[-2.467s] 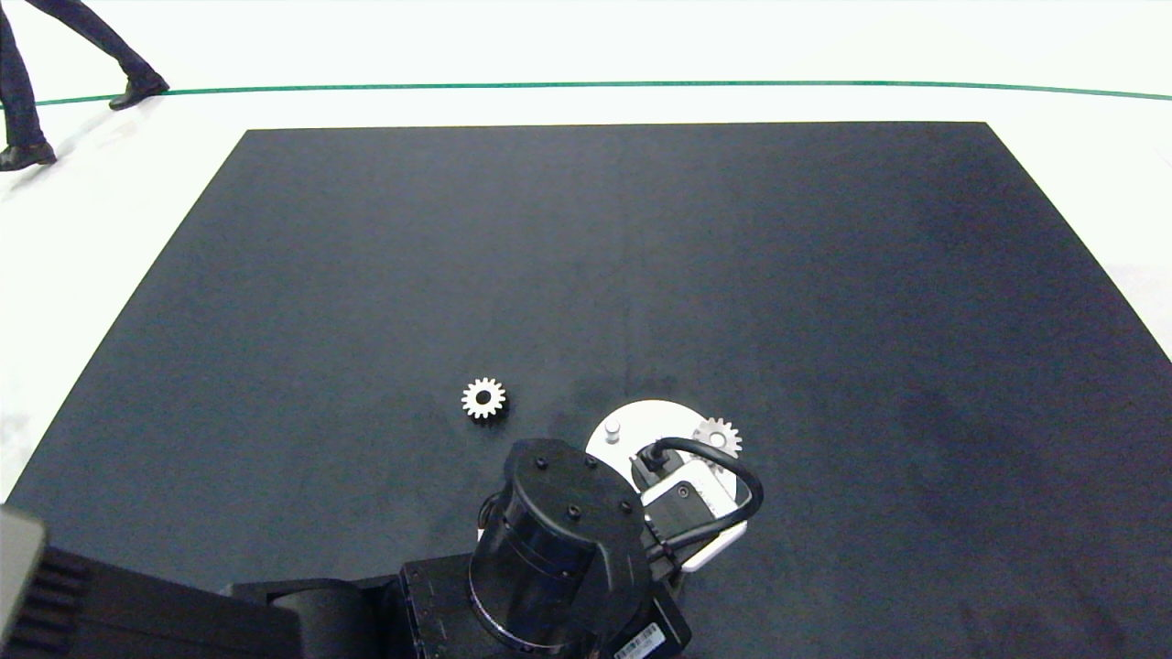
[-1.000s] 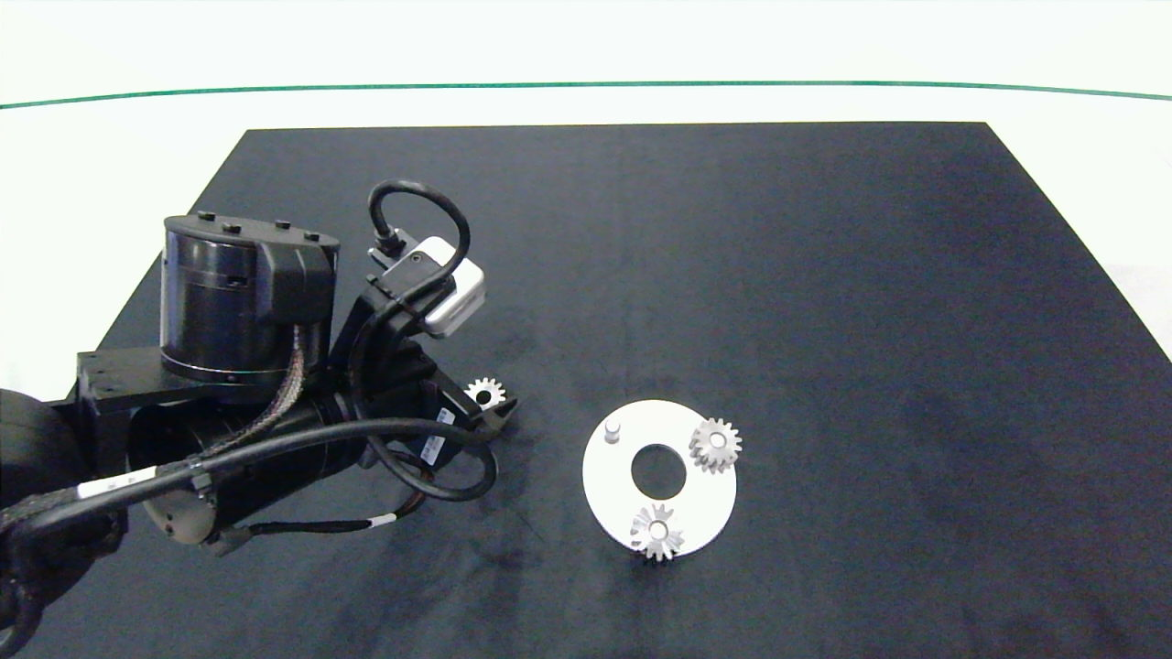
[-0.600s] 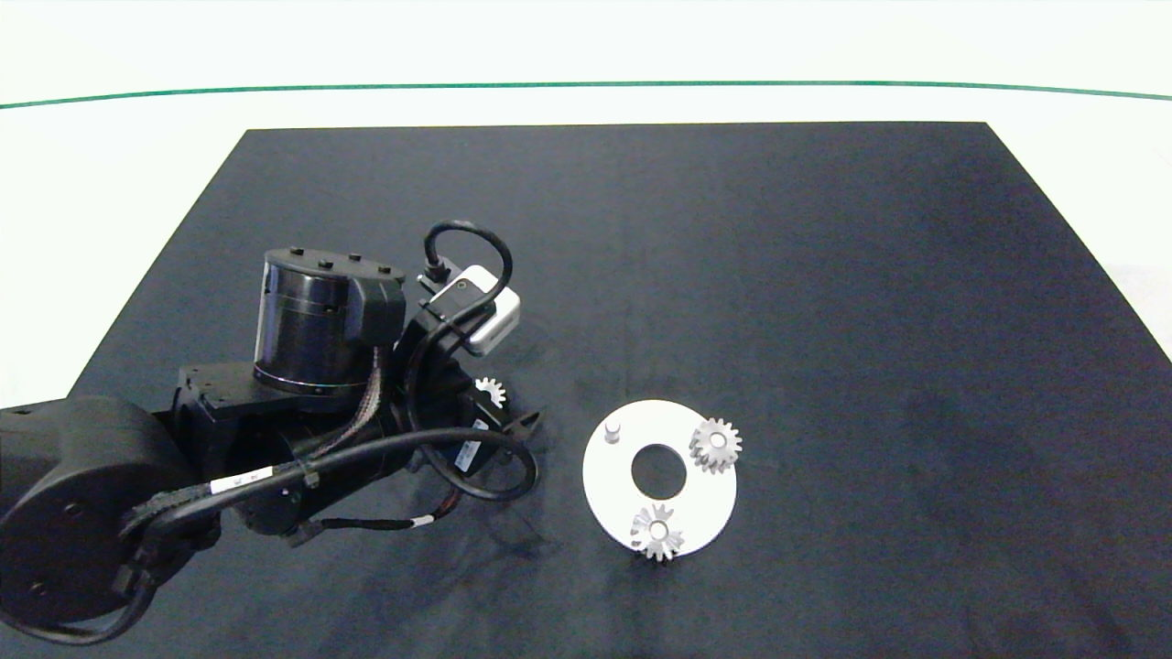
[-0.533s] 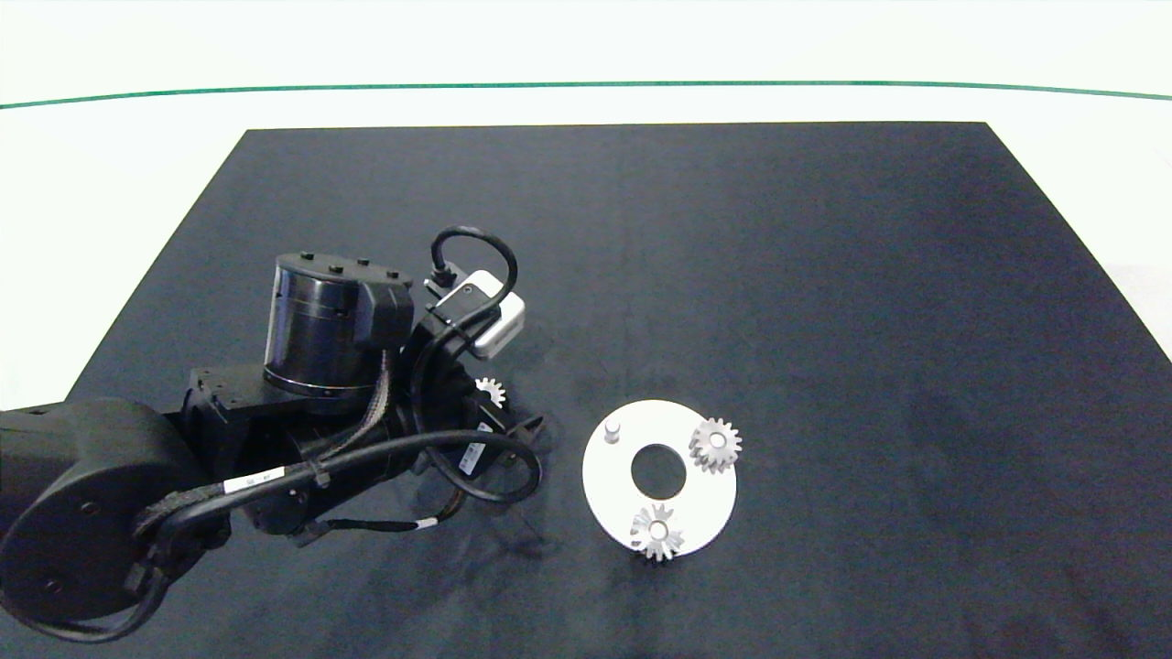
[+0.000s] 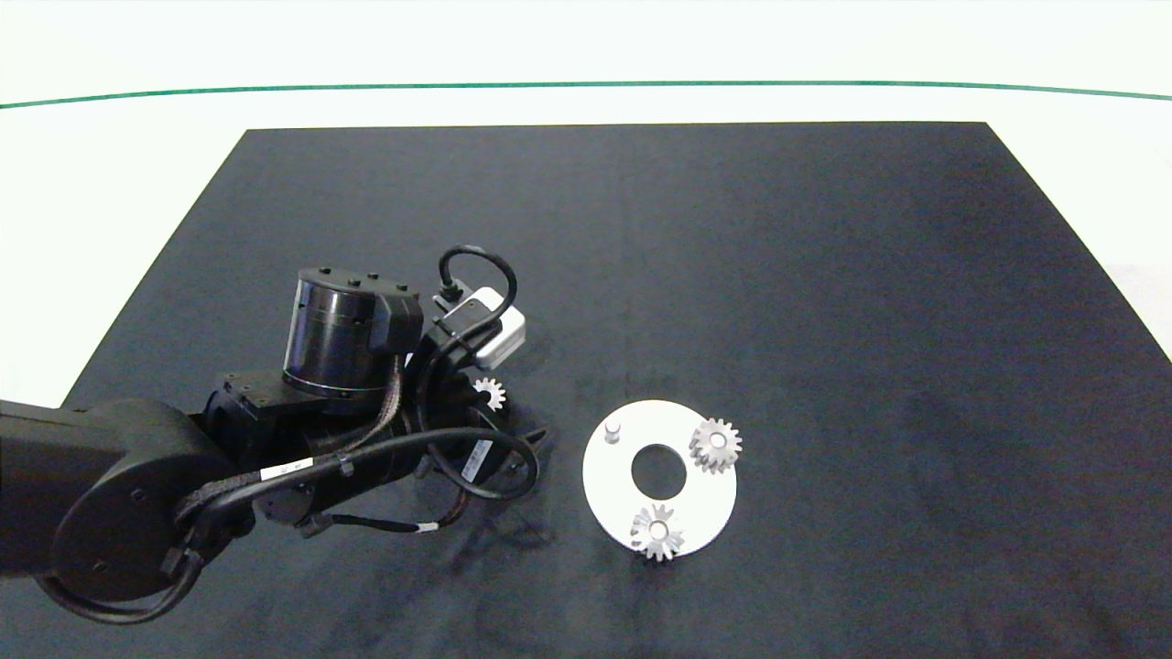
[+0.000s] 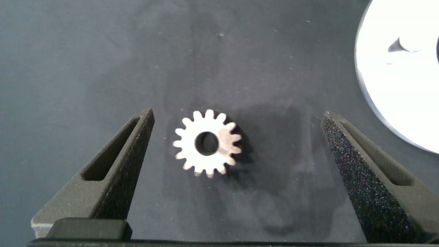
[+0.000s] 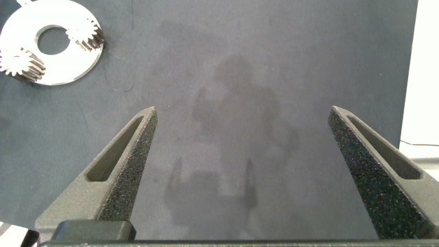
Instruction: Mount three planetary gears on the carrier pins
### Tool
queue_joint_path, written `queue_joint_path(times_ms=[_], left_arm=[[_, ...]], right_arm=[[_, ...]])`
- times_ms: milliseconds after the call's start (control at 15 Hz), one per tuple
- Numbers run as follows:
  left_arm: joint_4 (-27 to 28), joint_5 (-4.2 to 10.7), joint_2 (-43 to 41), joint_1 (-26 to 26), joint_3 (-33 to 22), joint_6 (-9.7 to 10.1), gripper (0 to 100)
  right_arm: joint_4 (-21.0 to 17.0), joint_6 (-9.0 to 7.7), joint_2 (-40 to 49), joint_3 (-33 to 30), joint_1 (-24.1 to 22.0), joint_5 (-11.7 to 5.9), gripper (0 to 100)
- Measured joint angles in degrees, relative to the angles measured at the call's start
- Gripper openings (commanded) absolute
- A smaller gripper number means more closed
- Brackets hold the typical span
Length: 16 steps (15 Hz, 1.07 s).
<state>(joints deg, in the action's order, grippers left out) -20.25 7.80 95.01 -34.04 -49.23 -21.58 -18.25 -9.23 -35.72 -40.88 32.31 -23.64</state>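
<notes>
A loose gear lies flat on the black mat, between the spread fingers of the left gripper, nearer the left one, touching neither. Both fingers stand well clear of its teeth, released and grasping nothing.

In the head view the left arm reaches in from the lower left of the frame, and its wrist covers most of that gear, which peeks out just left of centre. The gripper itself is hidden under the wrist there.

To the right of the arm, lower centre of the frame, sits the white disc. Two gears are already on it: one at the disc's right edge, one at its lower edge. A bare pin stands at the disc's upper left, the side nearest the loose gear. The disc and the loose gear are near each other but apart; an edge of the disc shows in the left wrist view.

The right gripper hangs open over bare mat, holding nothing, with the disc and its two gears far off. It is out of the head view.
</notes>
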Motion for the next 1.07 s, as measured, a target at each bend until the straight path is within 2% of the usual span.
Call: queue_joint_path(times_ms=[267, 533, 733, 800, 1000, 1067], left_arm=[[-0.54, -2.40, -0.09, 1.93, 0.66, -0.09, 100], [-3.54, -4.72, -0.15, 3.28, 2.84, -0.16, 100], [-4.13, -5.27, -0.23, 3.72, 4.33, -0.28, 100], [-4.69, -5.27, -0.23, 3.69, 4.79, -0.28, 100], [-6.97, -5.38, 0.02, 3.50, 5.71, -0.33, 96], [-7.12, -5.38, 0.13, 3.45, 5.71, -0.35, 94]], right_arm=[[0.00, -0.02, 0.00, 0.02, -0.06, -0.01, 100], [-0.02, -0.09, 0.22, 0.04, -0.17, -0.04, 100], [0.00, -0.11, 0.33, 0.02, 0.30, -0.04, 100], [0.00, -0.11, 0.37, 0.02, 2.23, -0.04, 100], [-0.02, -0.11, 0.39, -0.02, 12.23, -0.04, 100], [0.00, -0.13, 0.44, -0.02, 13.29, -0.04, 100]])
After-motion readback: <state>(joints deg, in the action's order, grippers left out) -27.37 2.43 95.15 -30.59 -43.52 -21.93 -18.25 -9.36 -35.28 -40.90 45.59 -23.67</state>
